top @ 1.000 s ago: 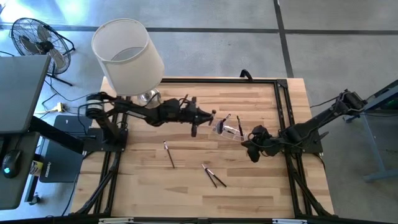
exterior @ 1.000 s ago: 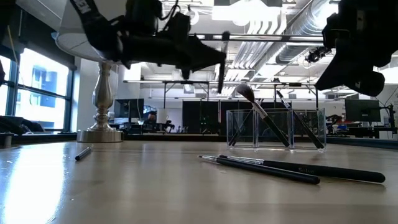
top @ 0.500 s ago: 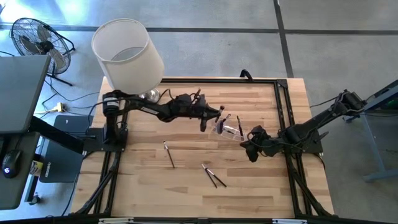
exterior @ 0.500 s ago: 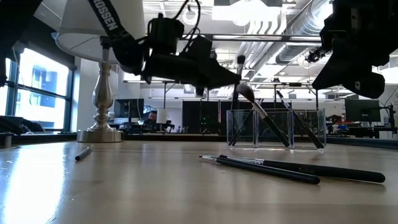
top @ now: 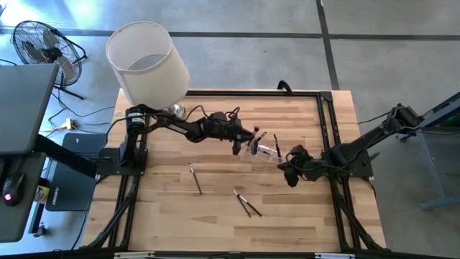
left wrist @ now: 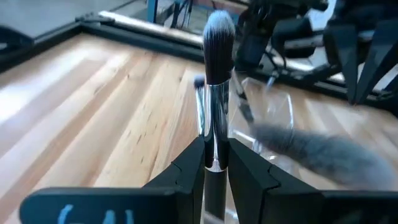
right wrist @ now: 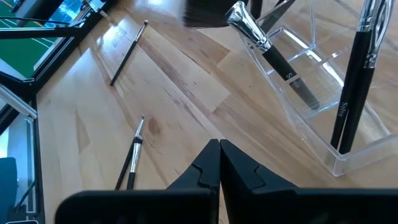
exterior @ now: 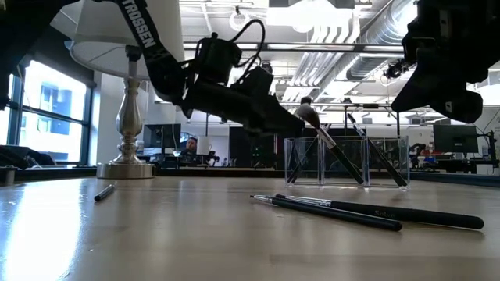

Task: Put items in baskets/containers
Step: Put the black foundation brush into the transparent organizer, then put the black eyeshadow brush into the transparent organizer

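Note:
My left gripper [top: 243, 137] hangs just left of the clear box [top: 264, 149], shut on a makeup brush [left wrist: 217, 93] with a silver ferrule and grey bristles. Its bristle end points up. The box [exterior: 348, 160] stands on the table with two brushes leaning in it, one of them fluffy-headed [exterior: 309, 115]. One loose brush [top: 195, 178] and a pair of brushes [top: 246, 203] lie flat on the wood. My right gripper [top: 291, 176] waits shut, right of the box and nearer the table's front edge, with nothing in it [right wrist: 219, 163]. My left gripper pinches the brush between its two fingers at the lower end of the silver ferrule [left wrist: 215, 158], where it meets the dark handle. The fingers come nearly level from the table's left. The brush is lifted clear of the table, bristles pointing up.
A table lamp stands at the far left, its big white shade [top: 147, 65] overhanging the corner and its metal base [exterior: 129, 168] on the wood. A black frame [top: 327, 108] runs along the table's edges. Bare wood lies between the loose brushes and the near edge.
My left gripper has carried the brush toward the table's right edge and down, up to the clear box's left end, and has tipped a little downward. The brush has stayed between its fingers and clear of the table.

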Robot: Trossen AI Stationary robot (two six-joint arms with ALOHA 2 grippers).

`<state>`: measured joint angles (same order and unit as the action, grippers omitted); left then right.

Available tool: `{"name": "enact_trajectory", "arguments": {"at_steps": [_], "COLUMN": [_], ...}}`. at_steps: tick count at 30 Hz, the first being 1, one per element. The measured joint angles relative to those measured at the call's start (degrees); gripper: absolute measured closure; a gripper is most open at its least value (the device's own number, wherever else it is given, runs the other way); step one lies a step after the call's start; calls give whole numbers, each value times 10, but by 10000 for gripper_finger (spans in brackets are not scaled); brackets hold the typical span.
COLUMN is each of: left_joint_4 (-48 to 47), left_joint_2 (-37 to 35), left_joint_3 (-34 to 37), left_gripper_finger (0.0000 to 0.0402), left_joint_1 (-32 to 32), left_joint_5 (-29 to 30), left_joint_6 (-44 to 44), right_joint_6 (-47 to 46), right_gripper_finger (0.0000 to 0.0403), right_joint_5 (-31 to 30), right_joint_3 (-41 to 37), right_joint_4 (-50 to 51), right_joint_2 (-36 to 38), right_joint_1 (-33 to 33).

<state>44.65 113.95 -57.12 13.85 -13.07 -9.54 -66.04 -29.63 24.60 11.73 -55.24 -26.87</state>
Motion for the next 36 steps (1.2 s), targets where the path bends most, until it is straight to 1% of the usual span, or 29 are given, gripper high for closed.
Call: {"name": "enact_trajectory", "arguments": {"at_steps": [2, 7, 12, 18, 22, 30, 33, 36], "left_joint_4": [-5, -8, -27, -28, -28, -27, -26, -23], "left_joint_2": [0, 0, 0, 0, -1, -1, -10, -30], "left_joint_3": [0, 0, 0, 0, 0, 0, 0, 0], "left_gripper_finger": [342, 340, 340, 336, 307, 219, 200, 190], "left_joint_1": [0, 0, 0, 0, 0, 0, 0, 0], "left_joint_5": [4, 32, 32, 31, 31, 31, 31, 43], "left_joint_6": [-5, -57, -53, -52, -55, -57, -53, -51], "right_joint_6": [0, 3, 4, 4, 4, 2, 3, 4], "right_gripper_finger": [403, 403, 403, 403, 403, 403, 403, 403], "right_joint_5": [-1, -4, -9, -9, -8, -7, -7, -7], "right_joint_3": [0, 0, 0, 0, 0, 0, 0, 0], "right_joint_4": [0, 0, 0, 0, 0, 0, 0, 0], "right_joint_2": [0, 0, 0, 0, 0, 0, 0, 0], "right_joint_1": [0, 0, 0, 0, 0, 0, 0, 0]}}
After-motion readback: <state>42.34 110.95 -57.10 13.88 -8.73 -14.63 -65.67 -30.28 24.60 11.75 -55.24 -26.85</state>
